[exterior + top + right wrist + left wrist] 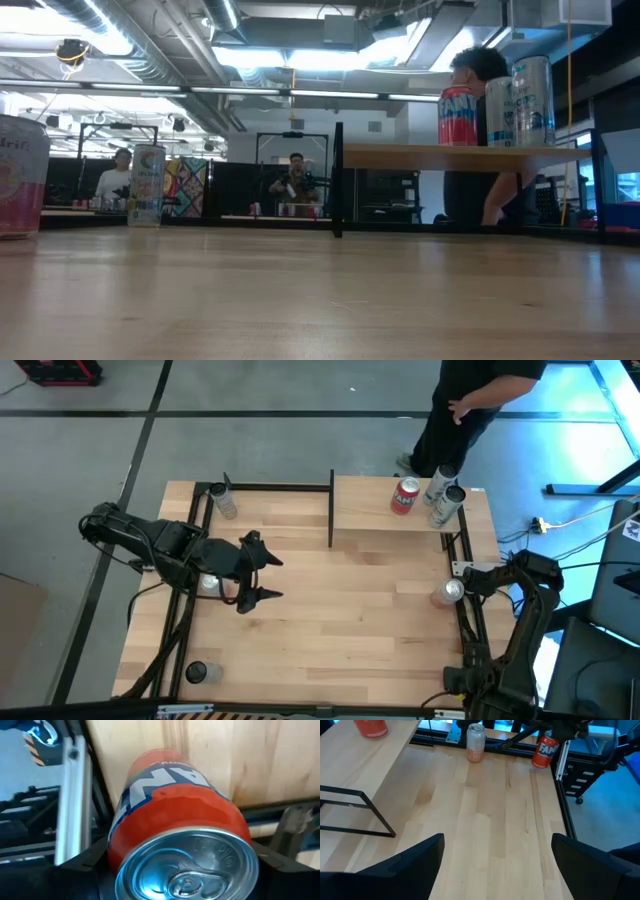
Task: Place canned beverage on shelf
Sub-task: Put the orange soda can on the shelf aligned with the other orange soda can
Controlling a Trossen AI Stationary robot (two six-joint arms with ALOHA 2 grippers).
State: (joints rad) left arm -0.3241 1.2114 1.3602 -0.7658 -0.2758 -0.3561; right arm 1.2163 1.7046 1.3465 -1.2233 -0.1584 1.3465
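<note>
Gripping an orange can (175, 840) at the table's (330, 610) right edge, the right gripper (462, 588) has a finger on each side of it. The shelf (370, 520) stands well apart, already bearing three cans. The left gripper (262, 575) hovers spread wide, empty.

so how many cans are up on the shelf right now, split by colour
red cans: 1
silver cans: 2
total on the shelf: 3
</note>
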